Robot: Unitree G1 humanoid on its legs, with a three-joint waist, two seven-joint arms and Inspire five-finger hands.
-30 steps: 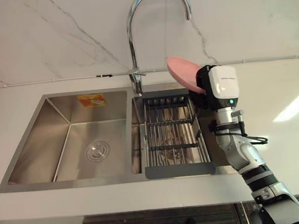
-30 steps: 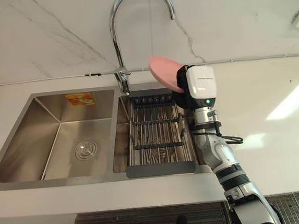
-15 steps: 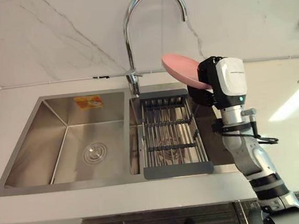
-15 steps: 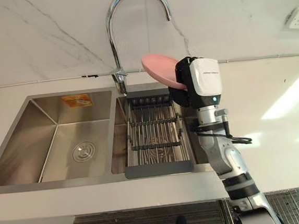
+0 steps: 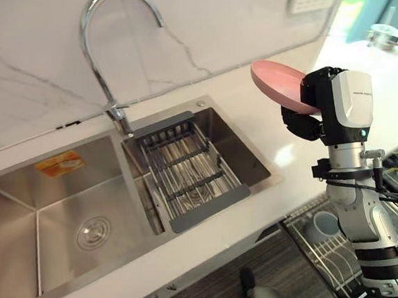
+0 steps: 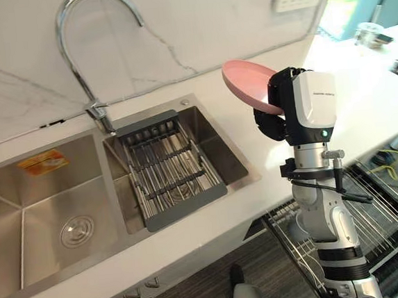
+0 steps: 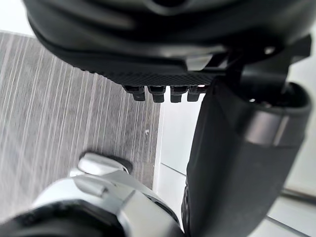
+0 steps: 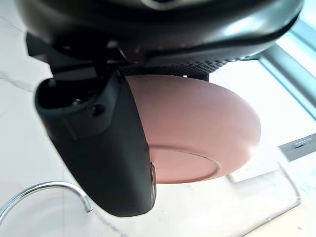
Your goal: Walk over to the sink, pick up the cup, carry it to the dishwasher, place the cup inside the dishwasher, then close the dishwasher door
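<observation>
Pink dish (image 5: 277,83), tilted at the right of the frame, is pinched by the right hand (image 5: 301,122), fingers closed on its rim, clear of the sink (image 5: 24,220), probably for carrying to the dishwasher rack (image 5: 313,257) at lower right. Left hand (image 7: 148,49) hangs empty, fingers relaxed.
</observation>
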